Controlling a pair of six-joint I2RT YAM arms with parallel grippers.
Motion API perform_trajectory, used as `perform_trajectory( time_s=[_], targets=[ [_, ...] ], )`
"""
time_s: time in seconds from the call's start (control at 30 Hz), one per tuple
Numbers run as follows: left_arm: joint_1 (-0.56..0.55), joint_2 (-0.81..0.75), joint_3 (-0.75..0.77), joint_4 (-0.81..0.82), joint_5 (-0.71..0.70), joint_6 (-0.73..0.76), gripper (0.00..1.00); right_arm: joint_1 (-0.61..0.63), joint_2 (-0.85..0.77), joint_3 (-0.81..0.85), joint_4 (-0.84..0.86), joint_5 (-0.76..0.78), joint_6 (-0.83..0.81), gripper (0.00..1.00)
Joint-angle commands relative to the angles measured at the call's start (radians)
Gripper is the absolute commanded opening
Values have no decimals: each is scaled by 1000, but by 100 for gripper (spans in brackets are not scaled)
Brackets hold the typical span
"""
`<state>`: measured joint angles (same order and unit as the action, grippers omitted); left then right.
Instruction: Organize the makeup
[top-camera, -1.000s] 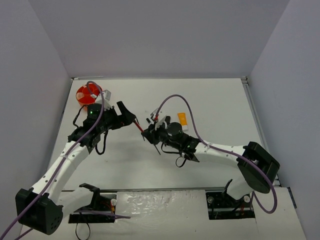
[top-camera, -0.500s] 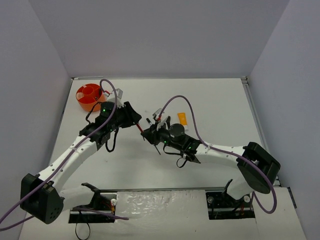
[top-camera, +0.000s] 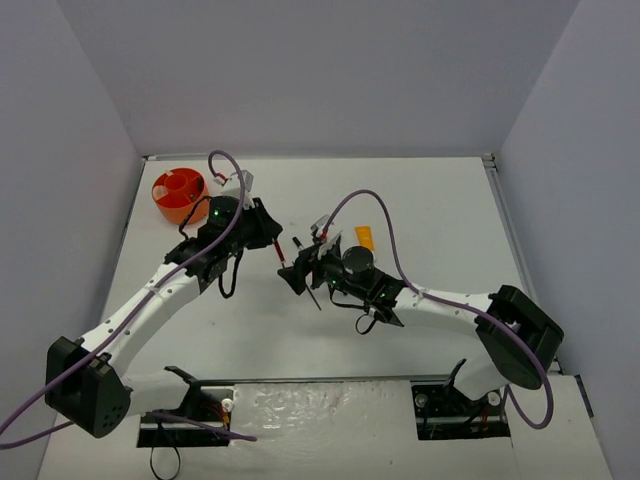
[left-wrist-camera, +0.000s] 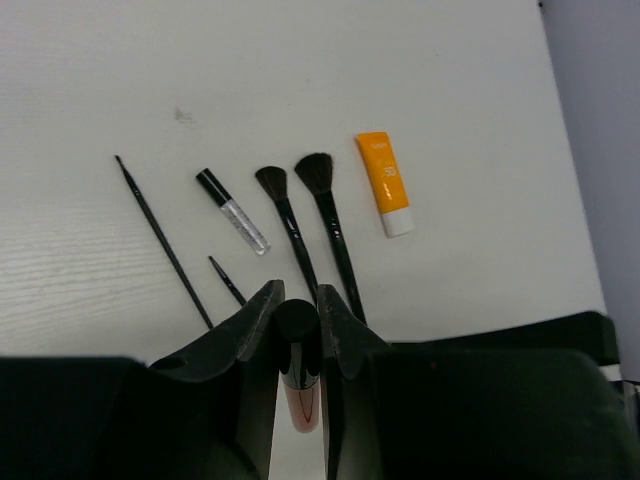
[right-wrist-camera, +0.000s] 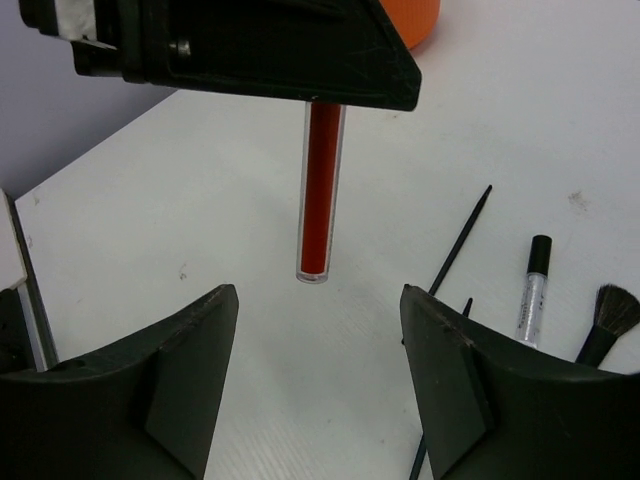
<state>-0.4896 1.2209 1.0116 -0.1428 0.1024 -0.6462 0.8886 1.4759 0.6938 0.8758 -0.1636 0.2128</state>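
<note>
Since a second ago the left arm has swung away from the orange holder (top-camera: 179, 193) toward the middle of the table (top-camera: 420, 200), and the left gripper (left-wrist-camera: 297, 300) has clamped onto the black-capped end of the red tube (right-wrist-camera: 323, 190). The right gripper (right-wrist-camera: 315, 300) has let go: its jaws stand wide with nothing between them, just below the tube, which hangs upright in the air clear of the tabletop.

To my eye the job has barely started. It looks like a hand-over, with the red tube the only piece on its way, and I can't make out anything inside the holder from above. Everything else lies loose in a row on the table, well apart from the holder.

Counting: one holder, one orange-white tube (left-wrist-camera: 385, 183), two black brushes (left-wrist-camera: 288, 225) side by side, one red tube, one clear tube with a black cap (left-wrist-camera: 233, 210) and two long thin black pencils. No compacts show in any view.
</note>
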Motion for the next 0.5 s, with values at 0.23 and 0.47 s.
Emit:
perform_trajectory(
  time_s=[0.23,0.47],
  targets=[
    [85,133,309,104,-411,517,0,-69,-101,-35,-6,127,-51,88],
    [283,369,458,235,-326,684,0,-79,-54,-22,-32,116,-56,96]
  ],
)
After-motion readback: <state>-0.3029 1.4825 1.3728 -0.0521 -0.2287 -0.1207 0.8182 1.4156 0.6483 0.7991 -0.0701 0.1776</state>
